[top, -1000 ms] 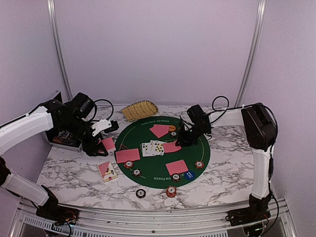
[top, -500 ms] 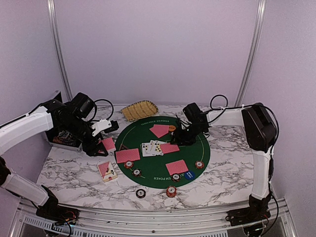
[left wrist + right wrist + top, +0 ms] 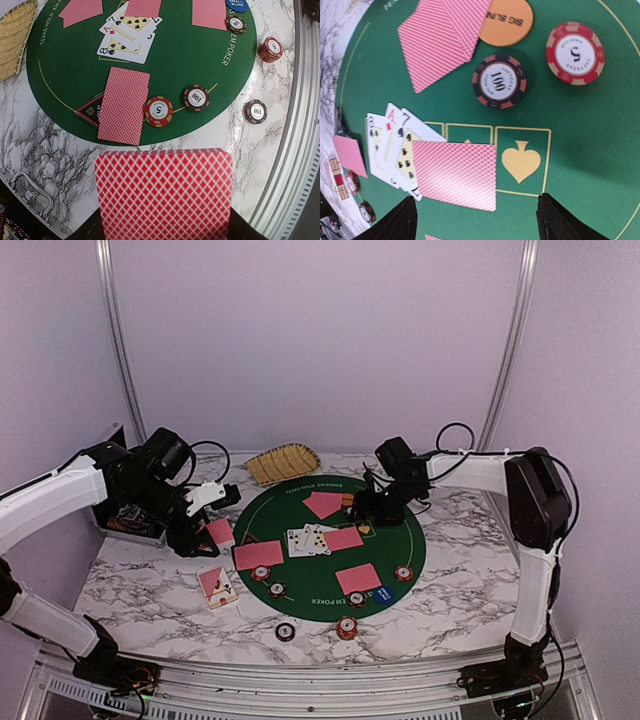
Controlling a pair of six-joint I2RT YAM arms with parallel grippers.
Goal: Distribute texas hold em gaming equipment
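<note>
Currently the right gripper (image 3: 475,220) has its jaws spread, with a red-backed card (image 3: 455,172) lying flat on the green mat (image 3: 580,150) just ahead of and between them, one edge overlapping the face-up cards (image 3: 390,145). A low or sideways pull-away could catch that card and skew the row. The left gripper (image 3: 208,533) has its jaws pinching the red-backed deck (image 3: 165,192) above the bench (image 3: 45,150), and a slack pinch would likely shed cards beneath them.
</note>
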